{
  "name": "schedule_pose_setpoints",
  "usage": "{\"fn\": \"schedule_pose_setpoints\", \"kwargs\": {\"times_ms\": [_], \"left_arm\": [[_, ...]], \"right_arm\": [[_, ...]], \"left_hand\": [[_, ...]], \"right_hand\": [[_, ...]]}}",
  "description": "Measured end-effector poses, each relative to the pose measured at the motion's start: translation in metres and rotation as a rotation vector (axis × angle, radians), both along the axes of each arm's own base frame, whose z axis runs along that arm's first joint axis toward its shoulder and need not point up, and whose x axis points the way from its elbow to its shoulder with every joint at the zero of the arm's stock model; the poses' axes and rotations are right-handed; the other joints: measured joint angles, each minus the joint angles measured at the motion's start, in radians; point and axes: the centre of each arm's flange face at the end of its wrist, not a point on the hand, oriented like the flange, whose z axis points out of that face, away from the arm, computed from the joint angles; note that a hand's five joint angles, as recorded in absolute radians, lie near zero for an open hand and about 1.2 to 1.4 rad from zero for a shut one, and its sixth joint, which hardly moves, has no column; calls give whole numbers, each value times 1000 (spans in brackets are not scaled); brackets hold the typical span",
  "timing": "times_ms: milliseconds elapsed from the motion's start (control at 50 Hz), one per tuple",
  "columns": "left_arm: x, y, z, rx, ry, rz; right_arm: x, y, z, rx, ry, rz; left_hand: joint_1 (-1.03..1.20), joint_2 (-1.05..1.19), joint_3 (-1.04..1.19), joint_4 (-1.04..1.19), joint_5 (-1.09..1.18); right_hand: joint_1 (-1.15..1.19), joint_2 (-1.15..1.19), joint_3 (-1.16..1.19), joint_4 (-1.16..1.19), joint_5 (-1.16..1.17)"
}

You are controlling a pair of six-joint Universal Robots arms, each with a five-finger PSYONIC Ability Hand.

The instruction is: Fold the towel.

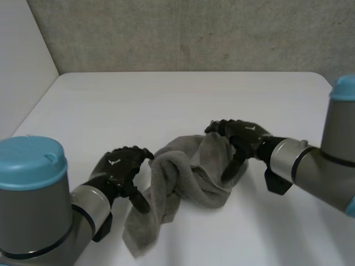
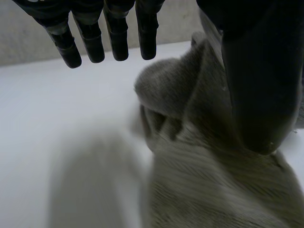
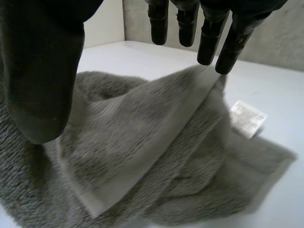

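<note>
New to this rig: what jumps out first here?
A crumpled grey towel lies heaped on the white table. Both hands are at it: left hand at its left fold, right hand at its far right edge. A white label shows on the towel near the right hand.

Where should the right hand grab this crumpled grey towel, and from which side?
Probably the flat hemmed edge, at the corner by the right hand's fingertips. It stands lifted off the bunched towel, so fingers can come from above with the thumb beneath.
</note>
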Motion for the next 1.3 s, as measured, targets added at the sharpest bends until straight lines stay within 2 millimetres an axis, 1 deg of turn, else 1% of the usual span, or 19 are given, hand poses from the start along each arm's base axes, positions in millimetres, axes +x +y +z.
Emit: {"fn": "schedule_pose_setpoints", "kwargs": {"times_ms": [180,240,320,360,400,440,480,560,640,740,860,900,920,960,1000,1040,1160,1240,1300], "left_arm": [[-15,6,-17,112,85,14],[-19,7,-20,126,94,12],[-23,7,-25,133,92,6],[-25,6,-28,132,90,3],[-27,4,-30,130,88,1],[-29,3,-33,126,82,4],[-29,1,-34,122,79,9],[-28,-4,-33,108,71,24],[-22,-15,-26,74,58,39],[-15,-45,-5,-47,3,16],[-22,-82,13,-170,-48,-57],[-25,-86,12,-162,-56,-73],[-26,-86,11,-156,-57,-77],[-28,-82,6,-106,-62,-92],[-29,-72,2,-55,-60,-102],[-28,-61,-1,-21,-56,-107],[-23,-40,-6,8,-49,-114],[-21,-28,-12,21,-59,-130],[-22,-21,-17,26,-65,-142]], "right_arm": [[16,9,-30,96,-56,1],[20,12,-39,107,-61,7],[24,13,-49,101,-65,15],[25,12,-53,93,-67,15],[25,11,-55,84,-69,15],[25,9,-55,65,-74,20],[25,7,-51,44,-78,28],[23,3,-32,-32,-77,67],[16,-4,-8,-124,-44,120],[7,-18,15,-226,32,192],[16,-44,18,-304,112,234],[19,-48,19,-315,132,232],[21,-49,19,-318,138,231],[25,-49,19,-321,161,223],[26,-47,18,-318,179,208],[25,-47,16,-316,193,182],[10,-57,3,-319,222,80],[-2,-61,-9,-300,234,22],[-7,-59,-16,-281,234,10]], "left_hand": [[0,0,0,0,4],[0,0,0,0,4],[2,22,0,0,50],[128,174,0,0,209],[337,396,0,0,422],[634,701,0,0,733],[829,898,0,0,927],[977,1000,0,0,1072],[998,1000,0,0,1075],[1002,1000,0,0,1075],[1002,1000,0,0,1075],[1002,1000,0,0,1075],[1002,1000,0,0,1075],[815,831,0,0,903],[463,511,0,0,549],[229,279,0,0,304],[158,179,0,0,181],[155,179,0,0,176],[155,179,0,0,176]], "right_hand": [[3,0,0,0,1],[69,45,0,0,66],[376,368,0,0,386],[535,534,0,0,549],[699,670,0,0,699],[933,811,0,0,935],[1051,891,0,0,1054],[1058,942,0,0,1070],[1058,943,0,0,1070],[1058,952,0,0,1070],[1058,952,0,0,1070],[1058,952,0,0,1070],[1058,952,0,0,1070],[1058,952,0,0,1070],[1058,952,0,0,1070],[1058,952,0,0,1070],[1008,914,0,0,1011],[611,537,0,0,617],[497,477,0,0,474]]}}
